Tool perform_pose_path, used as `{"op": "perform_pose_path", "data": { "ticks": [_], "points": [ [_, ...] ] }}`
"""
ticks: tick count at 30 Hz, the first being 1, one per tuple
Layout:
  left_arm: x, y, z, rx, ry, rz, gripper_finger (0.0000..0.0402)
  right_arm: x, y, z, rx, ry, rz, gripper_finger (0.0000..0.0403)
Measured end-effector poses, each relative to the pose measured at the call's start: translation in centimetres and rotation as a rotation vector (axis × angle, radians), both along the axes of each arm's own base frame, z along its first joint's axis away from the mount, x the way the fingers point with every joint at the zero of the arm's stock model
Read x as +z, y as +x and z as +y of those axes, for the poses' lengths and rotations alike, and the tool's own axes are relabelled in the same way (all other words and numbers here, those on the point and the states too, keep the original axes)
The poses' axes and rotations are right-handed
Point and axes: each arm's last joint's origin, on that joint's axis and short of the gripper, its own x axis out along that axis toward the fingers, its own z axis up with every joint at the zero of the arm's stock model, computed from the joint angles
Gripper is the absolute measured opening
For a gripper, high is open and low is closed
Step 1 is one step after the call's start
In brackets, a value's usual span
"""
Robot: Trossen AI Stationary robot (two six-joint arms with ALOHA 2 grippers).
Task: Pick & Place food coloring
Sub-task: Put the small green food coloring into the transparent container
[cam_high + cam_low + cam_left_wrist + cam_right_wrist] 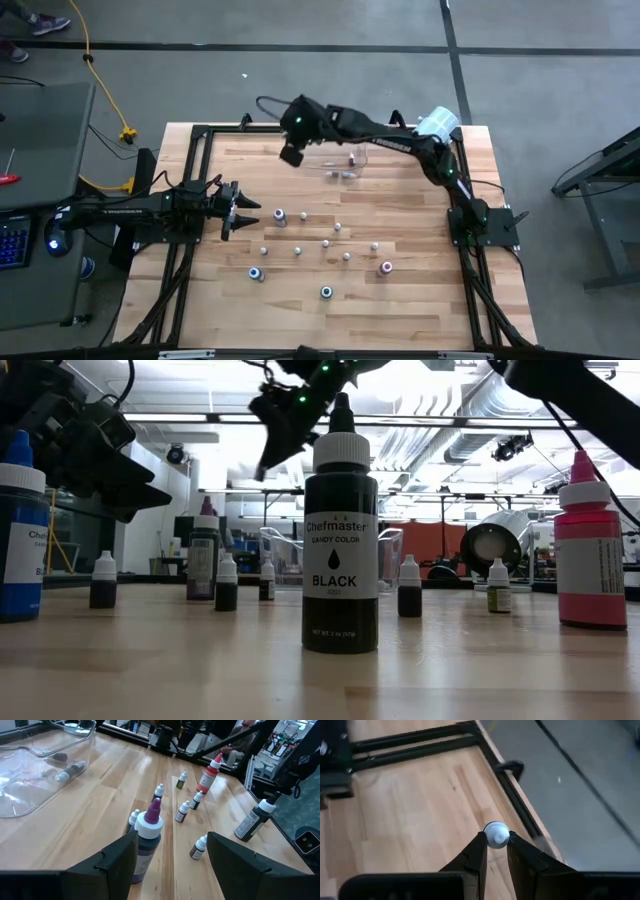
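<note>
Holding a small white-capped bottle between my right tool's fingers, I am hanging that tool above the far side of the surface, close beside the clear bin. Two bottles are already lying inside the bin. My left tool is waiting low at the left with its fingers apart, a purple-tipped bottle just ahead of it. More food coloring bottles are standing scattered mid-surface

Two black jointed arms; green LEDs; dark angular fingers
</note>
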Motion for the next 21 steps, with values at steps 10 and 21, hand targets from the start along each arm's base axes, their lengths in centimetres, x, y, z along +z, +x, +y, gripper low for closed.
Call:
{"op": "perform_pose_path", "data": {
  "ticks": [10,21],
  "points": [
    [0.0,0.0,0.0,0.001,0.0,0.0,0.0234,-0.3,-4.0,-2.6,-0.234,0.2,0.164,0.0057],
    [0.0,0.0,0.0,0.002,0.0,0.0,0.0234,-1.1,-5.8,-3.1,-0.313,0.279,0.305,0.0057]
  ]
}}
